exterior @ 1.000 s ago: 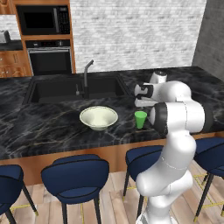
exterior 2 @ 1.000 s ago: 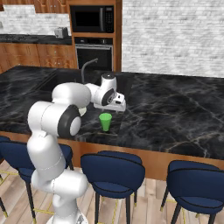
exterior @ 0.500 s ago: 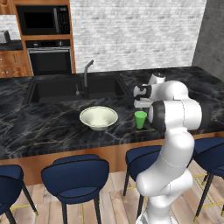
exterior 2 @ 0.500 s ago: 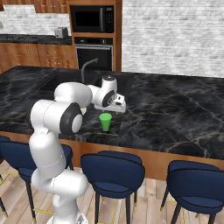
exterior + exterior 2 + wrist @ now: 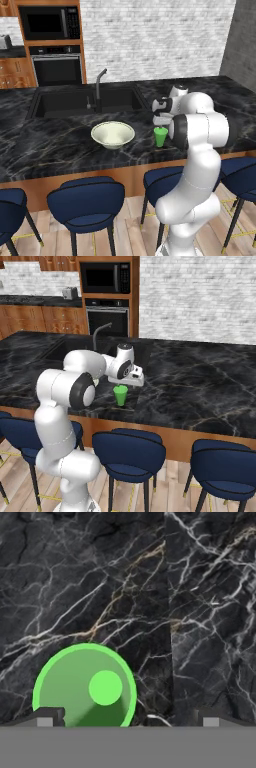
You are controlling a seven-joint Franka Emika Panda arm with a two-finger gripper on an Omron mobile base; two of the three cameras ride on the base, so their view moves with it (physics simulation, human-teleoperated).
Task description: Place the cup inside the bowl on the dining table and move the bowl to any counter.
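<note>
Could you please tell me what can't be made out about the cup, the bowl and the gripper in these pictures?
- Bowl: in the right base view the arm hides it.
- Gripper: hand view shows both fingertips near its bottom edge, but both base views hide them under the hand.
- Cup: hand view cuts off its near rim, so its gap to the fingertips is unclear.

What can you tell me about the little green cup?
The cup is a small, plain, bright green tumbler with no handle, smooth like plastic. It stands upright on the black marble table, near the front edge, to the right of the bowl and apart from it. From above, in the hand view, it looks empty, with a round rim and a paler round bottom. The open gripper hangs just over it. Nothing touches it but the table.
</note>
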